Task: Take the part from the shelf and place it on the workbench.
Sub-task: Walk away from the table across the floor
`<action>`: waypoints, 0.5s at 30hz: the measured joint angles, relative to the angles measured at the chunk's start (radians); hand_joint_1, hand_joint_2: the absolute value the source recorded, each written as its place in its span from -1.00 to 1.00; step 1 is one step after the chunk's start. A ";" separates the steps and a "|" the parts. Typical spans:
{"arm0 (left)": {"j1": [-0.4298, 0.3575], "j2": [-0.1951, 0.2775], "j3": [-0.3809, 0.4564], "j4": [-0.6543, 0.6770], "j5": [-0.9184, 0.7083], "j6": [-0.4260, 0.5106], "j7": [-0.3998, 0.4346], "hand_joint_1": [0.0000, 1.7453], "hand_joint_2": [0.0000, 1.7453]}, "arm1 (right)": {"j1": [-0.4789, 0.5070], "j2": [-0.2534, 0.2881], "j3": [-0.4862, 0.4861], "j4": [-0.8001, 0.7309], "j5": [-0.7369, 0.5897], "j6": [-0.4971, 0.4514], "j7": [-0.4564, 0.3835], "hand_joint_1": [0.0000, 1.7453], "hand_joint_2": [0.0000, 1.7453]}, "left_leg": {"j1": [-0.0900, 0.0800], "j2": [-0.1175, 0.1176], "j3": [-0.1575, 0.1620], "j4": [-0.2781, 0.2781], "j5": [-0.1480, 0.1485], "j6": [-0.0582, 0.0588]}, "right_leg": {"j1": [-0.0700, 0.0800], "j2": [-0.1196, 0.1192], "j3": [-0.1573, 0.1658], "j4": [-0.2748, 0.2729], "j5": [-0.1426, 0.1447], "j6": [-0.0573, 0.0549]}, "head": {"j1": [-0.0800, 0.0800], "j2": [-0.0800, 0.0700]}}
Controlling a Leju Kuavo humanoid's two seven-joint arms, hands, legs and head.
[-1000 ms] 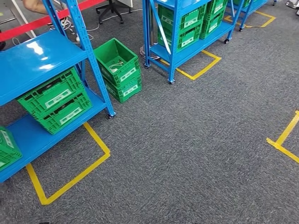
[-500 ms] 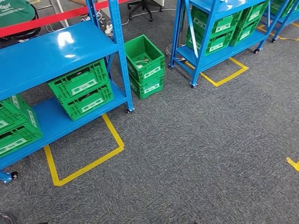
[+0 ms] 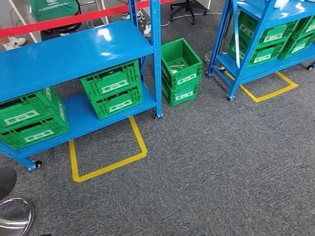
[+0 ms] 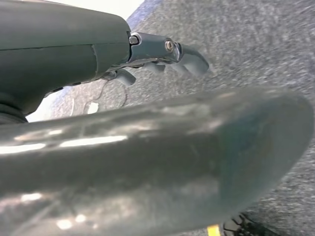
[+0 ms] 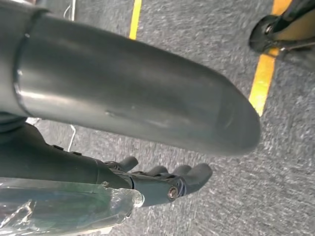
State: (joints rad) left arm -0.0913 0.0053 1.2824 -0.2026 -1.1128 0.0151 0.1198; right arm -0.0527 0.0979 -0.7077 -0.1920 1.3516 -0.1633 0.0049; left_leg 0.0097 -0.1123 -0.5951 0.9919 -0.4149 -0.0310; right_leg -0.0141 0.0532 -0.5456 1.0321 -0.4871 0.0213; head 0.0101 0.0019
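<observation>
Both hands hang over the carpet, holding nothing.
Head view: blue shelf [image 3: 74, 51] carries green crates [image 3: 113, 88]; which holds the part, I cannot tell. Left hand [image 4: 163, 54] fingers apart. Right hand [image 5: 167, 182] fingers apart, near yellow tape [image 5: 266, 69].

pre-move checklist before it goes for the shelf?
1. Left hand free: ok, it holds nothing and hangs over the carpet.
2. Right hand free: ok, nothing in it.
3. Blue shelf in sight: ok, ahead and to the left in the head view.
4. Part located: cannot tell. The shelf crates hide their contents; the floor crate beside the shelf holds something pale.
5. People near: not ok, a person sits just behind the shelf.
</observation>
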 joint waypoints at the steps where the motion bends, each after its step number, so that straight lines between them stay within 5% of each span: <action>1: 0.001 0.000 0.000 0.000 0.000 0.000 0.000 -1.00 -1.00 | 0.000 0.001 0.000 0.000 0.000 0.000 0.000 -1.00 -1.00 | -0.001 0.017 -0.009 0.018 -0.012 -0.005 | -0.001 -0.011 0.000 -0.002 0.002 -0.007 | -0.004 0.000; 4: -0.004 0.000 0.000 0.000 0.000 0.000 0.000 -1.00 -1.00 | 0.002 0.001 0.000 0.000 0.000 -0.001 0.000 -1.00 -1.00 | -0.003 0.087 -0.088 0.182 -0.101 -0.015 | 0.002 -0.049 0.000 -0.005 0.003 -0.019 | -0.013 0.000; 6: -0.005 -0.002 0.000 0.000 0.001 0.000 0.000 -1.00 -1.00 | 0.003 0.001 0.000 0.000 0.000 0.000 0.000 -1.00 -1.00 | -0.001 0.098 -0.130 0.272 -0.127 -0.017 | 0.005 -0.077 0.001 -0.004 0.001 -0.022 | -0.013 0.000; 8: -0.002 -0.001 0.000 0.000 0.001 0.000 0.000 -1.00 -1.00 | 0.002 0.001 0.000 0.000 0.000 0.000 0.000 -1.00 -1.00 | -0.001 0.105 -0.102 0.224 -0.084 -0.015 | 0.005 -0.100 0.003 -0.004 -0.002 -0.020 | -0.013 0.000; 10: -0.003 0.000 0.000 0.000 0.001 0.000 0.000 -1.00 -1.00 | 0.001 0.001 0.000 0.000 0.000 0.000 0.000 -1.00 -1.00 | -0.006 0.143 -0.030 0.093 -0.028 -0.009 | 0.009 -0.120 0.008 -0.003 -0.007 -0.014 | -0.014 0.000; 12: -0.008 -0.001 0.000 0.000 0.001 0.000 0.000 -1.00 -1.00 | 0.001 0.001 0.000 0.000 0.000 0.000 0.000 -1.00 -1.00 | -0.011 0.173 0.010 0.014 -0.012 0.001 | 0.015 -0.139 0.011 -0.004 -0.014 -0.004 | -0.013 0.000; 15: -0.004 -0.001 0.000 0.000 0.001 0.000 0.000 -1.00 -1.00 | -0.004 0.001 0.000 0.000 0.000 0.000 -0.001 -1.00 -1.00 | -0.011 0.150 0.014 0.001 -0.015 0.018 | 0.018 -0.156 0.022 -0.009 -0.022 0.011 | -0.011 0.000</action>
State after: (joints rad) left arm -0.0953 0.0041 1.2825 -0.2026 -1.1117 0.0150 0.1198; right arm -0.0562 0.0992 -0.7079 -0.1923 1.3520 -0.1637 0.0042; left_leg -0.0013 0.0382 -0.5816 0.9931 -0.4297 -0.0127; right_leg 0.0036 -0.1026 -0.5235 1.0227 -0.5088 0.0327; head -0.0010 0.0019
